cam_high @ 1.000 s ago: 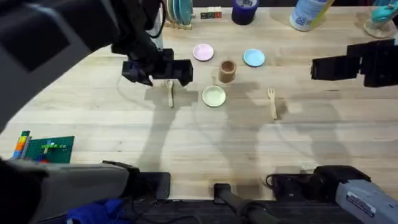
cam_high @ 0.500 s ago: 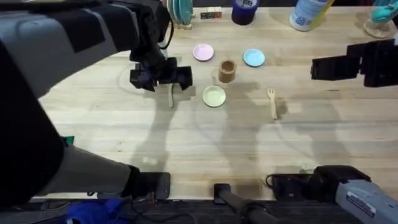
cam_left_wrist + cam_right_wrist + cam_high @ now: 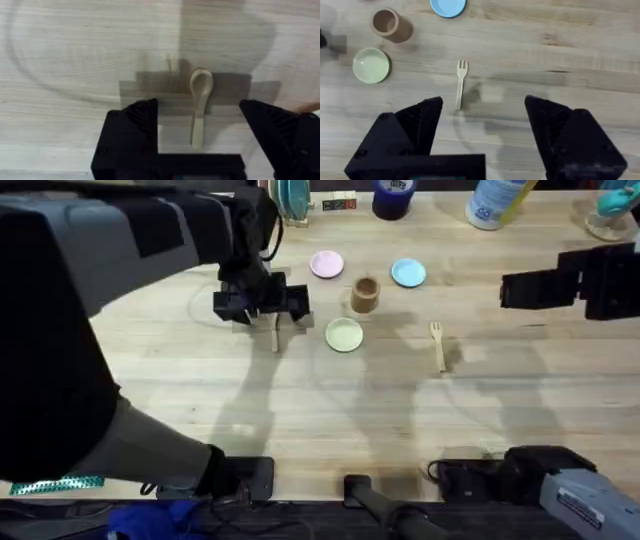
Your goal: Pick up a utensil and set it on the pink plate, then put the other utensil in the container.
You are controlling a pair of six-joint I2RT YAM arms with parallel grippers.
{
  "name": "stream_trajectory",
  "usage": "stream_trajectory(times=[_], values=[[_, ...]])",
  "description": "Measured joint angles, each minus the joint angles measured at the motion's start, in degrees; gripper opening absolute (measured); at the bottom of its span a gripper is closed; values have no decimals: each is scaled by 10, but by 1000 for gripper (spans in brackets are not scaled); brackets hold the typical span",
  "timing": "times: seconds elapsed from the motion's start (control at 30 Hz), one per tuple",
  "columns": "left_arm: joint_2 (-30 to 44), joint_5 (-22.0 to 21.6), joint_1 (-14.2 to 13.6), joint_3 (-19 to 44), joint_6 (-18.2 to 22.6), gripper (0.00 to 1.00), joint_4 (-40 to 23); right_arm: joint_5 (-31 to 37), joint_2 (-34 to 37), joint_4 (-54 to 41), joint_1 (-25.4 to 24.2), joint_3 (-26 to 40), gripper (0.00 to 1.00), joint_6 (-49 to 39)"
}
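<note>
The pale wooden spoon (image 3: 276, 332) lies on the table left of the yellow-green plate, and its bowl end (image 3: 201, 82) points away from the wrist camera. My left gripper (image 3: 262, 306) hovers right over it, open, with a finger on either side of the spoon (image 3: 199, 110) and no contact. The pink plate (image 3: 326, 265) is bare. Beside it stands the tan cup-shaped container (image 3: 365, 294). The wooden fork (image 3: 438, 346) lies to the right, prongs away from me. My right gripper (image 3: 520, 290) hangs open, above and beyond the fork (image 3: 461, 85).
A light blue plate (image 3: 407, 273) and a yellow-green plate (image 3: 344, 334) flank the container. A dark blue roll (image 3: 393, 197), a bottle (image 3: 495, 202) and a dish rack (image 3: 290, 200) line the far edge. Bare wood lies in front of the utensils.
The left gripper has shifted slightly right and nearer, settling over the spoon. The left arm now bulks larger under the camera. The right arm, fork and plates have not moved.
</note>
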Motion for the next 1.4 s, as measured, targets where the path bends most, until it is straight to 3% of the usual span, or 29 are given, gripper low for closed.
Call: stream_trajectory(times=[0.3,0.9,1.1,1.4], values=[[-6,-13,-11,-23,-3,996,26,0,0,0,0,0,998,0],[-7,-12,-13,-23,-36,920,1,0,0,0,0,0,998,0],[-8,-9,-13,-23,-43,720,-9,0,0,0,0,0,998,0],[-9,-1,-13,-23,-50,282,-9,0,0,0,0,0,998,0]])
